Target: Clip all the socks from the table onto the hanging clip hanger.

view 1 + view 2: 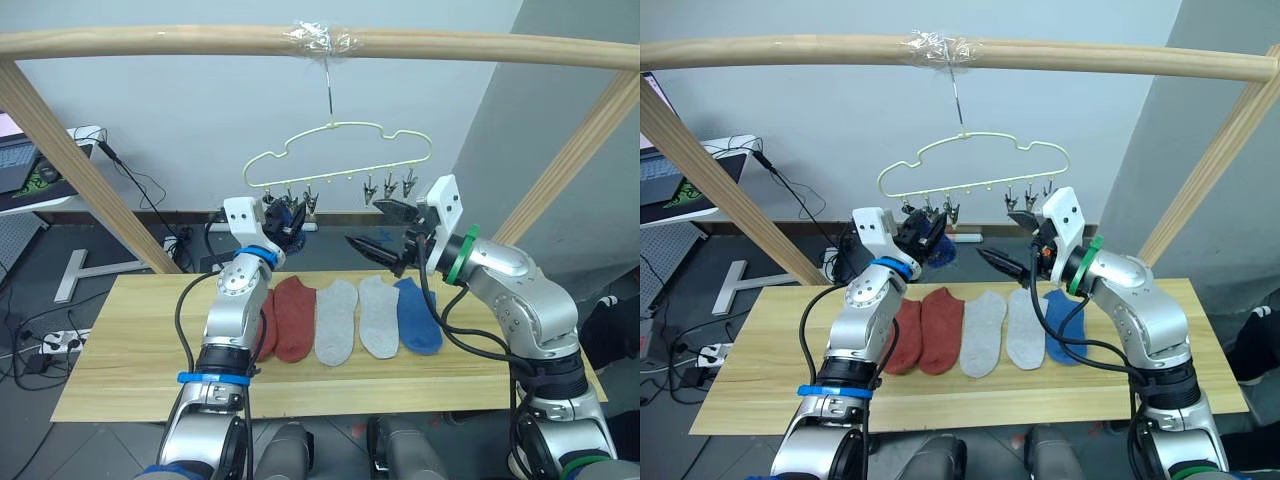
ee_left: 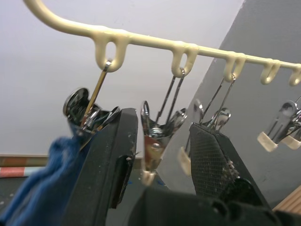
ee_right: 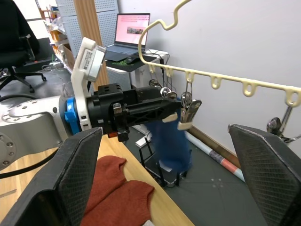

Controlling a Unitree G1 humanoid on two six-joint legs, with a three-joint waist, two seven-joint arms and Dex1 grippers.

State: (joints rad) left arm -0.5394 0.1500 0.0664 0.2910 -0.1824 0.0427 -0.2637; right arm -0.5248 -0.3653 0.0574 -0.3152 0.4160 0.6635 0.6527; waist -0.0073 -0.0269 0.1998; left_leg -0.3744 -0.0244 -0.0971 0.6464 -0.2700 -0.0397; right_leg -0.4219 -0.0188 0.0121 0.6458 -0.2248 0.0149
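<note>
Left claw [image 1: 283, 222], part open around a clip [image 2: 155, 136], w/ blue sock [image 3: 171, 141] probably clipped already; right claw [image 1: 385, 230] gapes empty. Back off gently, hanger [image 1: 340, 150] swings.

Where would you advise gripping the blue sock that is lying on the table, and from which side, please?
I would pinch the blue sock at its far, cuff end, coming down from above with the right gripper, whose jaws are open nearby. It lies flat at the right end of the row, its left edge against a grey sock, so its right edge on the table is free.
</note>
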